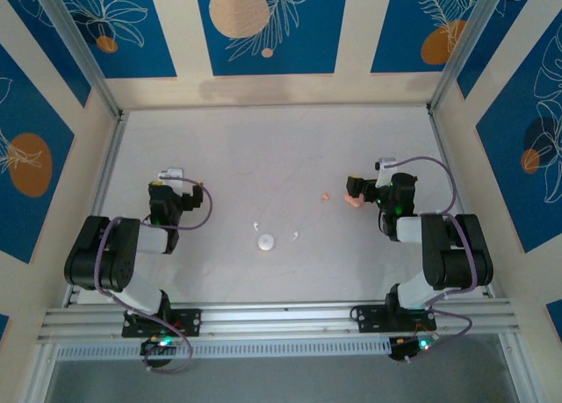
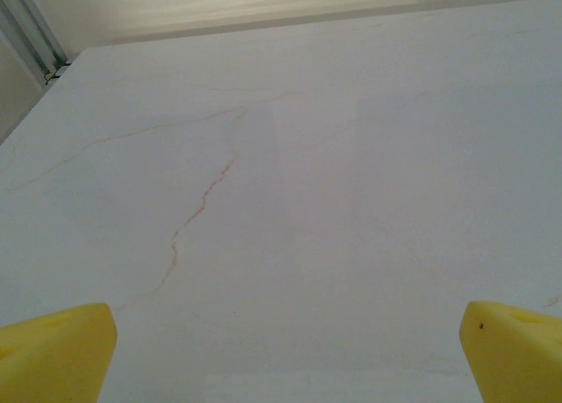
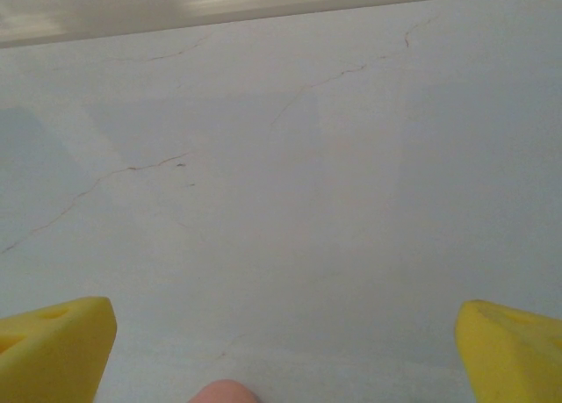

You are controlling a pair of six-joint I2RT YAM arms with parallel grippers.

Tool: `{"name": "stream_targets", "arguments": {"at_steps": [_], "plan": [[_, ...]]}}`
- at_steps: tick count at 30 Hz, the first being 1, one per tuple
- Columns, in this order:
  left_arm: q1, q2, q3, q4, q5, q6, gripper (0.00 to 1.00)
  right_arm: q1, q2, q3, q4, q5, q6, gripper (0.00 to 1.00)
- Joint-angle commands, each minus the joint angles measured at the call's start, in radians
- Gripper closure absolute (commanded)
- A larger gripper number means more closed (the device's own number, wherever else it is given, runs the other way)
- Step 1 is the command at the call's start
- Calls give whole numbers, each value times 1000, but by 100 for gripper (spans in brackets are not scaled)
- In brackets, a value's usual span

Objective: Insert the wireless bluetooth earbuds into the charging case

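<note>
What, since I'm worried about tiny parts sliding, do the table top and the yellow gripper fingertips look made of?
Table top: white and smooth with a soft sheen. Thin brownish veins run across it like marble; whether it is stone or a printed laminate cannot be told. Yellow fingertips: bright, matte, with rounded edges and small dimples. They are probably moulded or printed plastic, possibly rubbery.

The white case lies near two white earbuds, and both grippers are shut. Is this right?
No: the left gripper and right gripper are open; each wrist view shows its yellow fingers wide apart. The white case does lie near the earbuds.
</note>
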Motion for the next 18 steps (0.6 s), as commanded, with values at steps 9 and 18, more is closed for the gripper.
{"name": "stream_targets", "arguments": {"at_steps": [9, 18], "plan": [[5, -3, 12, 4, 8, 1, 0, 3, -3, -6, 23, 11, -20, 1], [5, -5, 10, 10, 13, 2, 0, 17, -141, 123, -349, 23, 12, 1]]}}
